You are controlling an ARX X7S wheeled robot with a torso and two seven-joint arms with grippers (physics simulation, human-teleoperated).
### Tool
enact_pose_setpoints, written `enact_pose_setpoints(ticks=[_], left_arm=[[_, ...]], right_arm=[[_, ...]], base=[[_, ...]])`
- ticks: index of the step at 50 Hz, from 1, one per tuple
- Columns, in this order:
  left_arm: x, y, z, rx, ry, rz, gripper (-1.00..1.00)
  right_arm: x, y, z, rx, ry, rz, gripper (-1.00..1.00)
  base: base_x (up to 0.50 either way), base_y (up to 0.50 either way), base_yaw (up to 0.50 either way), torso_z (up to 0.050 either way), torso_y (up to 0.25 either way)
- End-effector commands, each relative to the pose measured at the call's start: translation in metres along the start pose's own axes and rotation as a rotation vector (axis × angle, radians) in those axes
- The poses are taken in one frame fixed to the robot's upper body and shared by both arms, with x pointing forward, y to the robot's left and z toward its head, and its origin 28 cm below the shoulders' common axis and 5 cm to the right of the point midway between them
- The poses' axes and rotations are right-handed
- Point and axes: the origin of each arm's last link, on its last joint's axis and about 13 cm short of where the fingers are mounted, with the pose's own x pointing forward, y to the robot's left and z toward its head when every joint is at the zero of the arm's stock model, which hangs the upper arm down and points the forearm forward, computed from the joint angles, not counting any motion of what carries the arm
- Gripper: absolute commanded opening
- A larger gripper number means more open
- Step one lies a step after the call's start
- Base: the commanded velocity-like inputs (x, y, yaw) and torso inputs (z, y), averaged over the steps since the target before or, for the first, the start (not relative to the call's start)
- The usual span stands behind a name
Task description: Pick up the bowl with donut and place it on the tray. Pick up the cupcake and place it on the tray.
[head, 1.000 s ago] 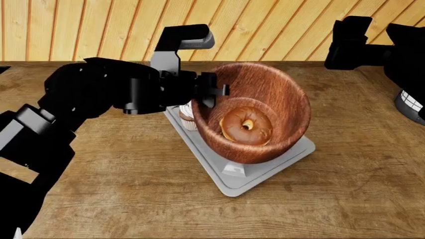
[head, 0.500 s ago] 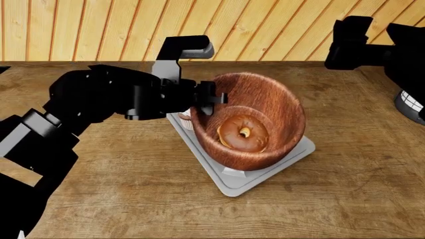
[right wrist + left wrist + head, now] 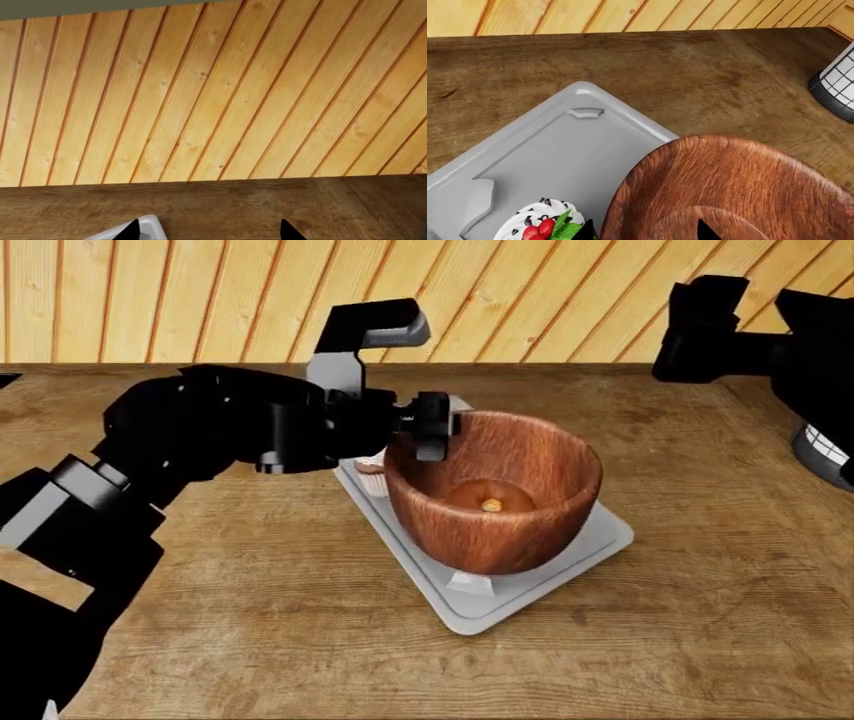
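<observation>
The reddish-brown wooden bowl (image 3: 497,525) stands upright on the light-grey tray (image 3: 603,537), with the glazed donut (image 3: 487,498) lying flat in its bottom. My left gripper (image 3: 427,430) is at the bowl's left rim with its jaws apart, one tip on each side of the wall. In the left wrist view the bowl (image 3: 740,190) fills the space by the gripper (image 3: 645,233), and the outer fingertip stands just off the wood. The cupcake (image 3: 544,226) sits on the tray (image 3: 560,155) beside the bowl, and the head view shows only a sliver of it (image 3: 372,473). My right gripper (image 3: 701,325) is open, empty and raised at the far right.
A dark wire basket (image 3: 822,445) stands at the table's right edge and also shows in the left wrist view (image 3: 837,85). A wooden plank wall (image 3: 213,95) runs behind the table. The right wrist view shows a tray corner (image 3: 148,227).
The bowl has swung from a steep tilt towards me to upright and settled flat on the tray. The donut now lies flat in it. The left gripper stays at the rim.
</observation>
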Motion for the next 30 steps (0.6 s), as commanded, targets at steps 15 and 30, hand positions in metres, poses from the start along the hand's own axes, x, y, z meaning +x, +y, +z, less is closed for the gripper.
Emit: enact_pose_setpoints(ticks=[15,30], left_arm=[[-0.073,-0.007,0.048,0.034,-0.312,0.064,1.0],[-0.132,-0.017,0.048,0.035,-0.428,0.093,1.0]], right_arm=[[-0.003,0.002,0.003,-0.003,0.003,0.01,1.0],[-0.023,0.017,0.012,-0.056,-0.019,0.071,1.0]], base=[[0.0,0.0,0.0,0.0,0.0],[0.0,0.0,0.0,0.0,0.0]])
